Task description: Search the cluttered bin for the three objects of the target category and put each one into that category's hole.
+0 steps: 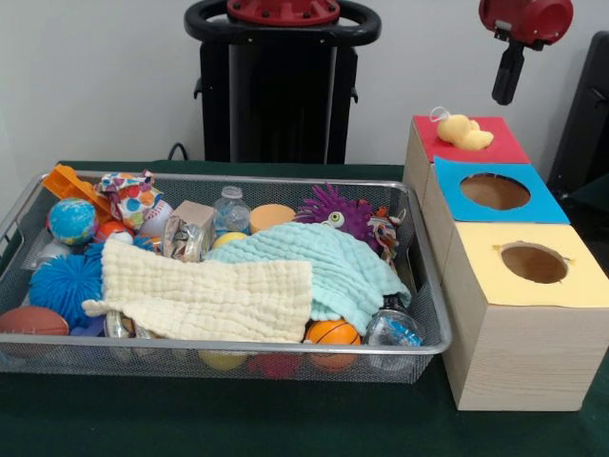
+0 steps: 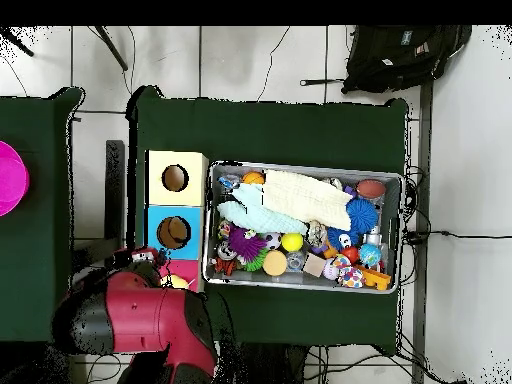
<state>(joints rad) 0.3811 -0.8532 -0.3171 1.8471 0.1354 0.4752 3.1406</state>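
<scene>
The wire-mesh bin (image 1: 228, 347) sits on the green table, full of toys and cloths; it also shows in the overhead view (image 2: 300, 168). A yellow plush chick (image 1: 463, 131) lies on the red top (image 1: 504, 148) of the wooden box and hides the hole there. In the overhead view the chick (image 2: 178, 282) peeks out beside my red arm (image 2: 140, 320). My gripper (image 1: 507, 90) hangs well above and to the right of the chick, apart from it. A small orange-and-black striped plush (image 1: 384, 231) lies by the bin's right end. A third plush is not visible.
The blue-topped hole (image 1: 494, 191) and yellow-topped hole (image 1: 534, 263) lie nearer the camera. A cream cloth (image 1: 209, 295) and a mint cloth (image 1: 324, 262) cover much of the bin. A purple spiky ball (image 1: 335, 211), a blue spiky ball (image 1: 65, 284) and several balls lie around them.
</scene>
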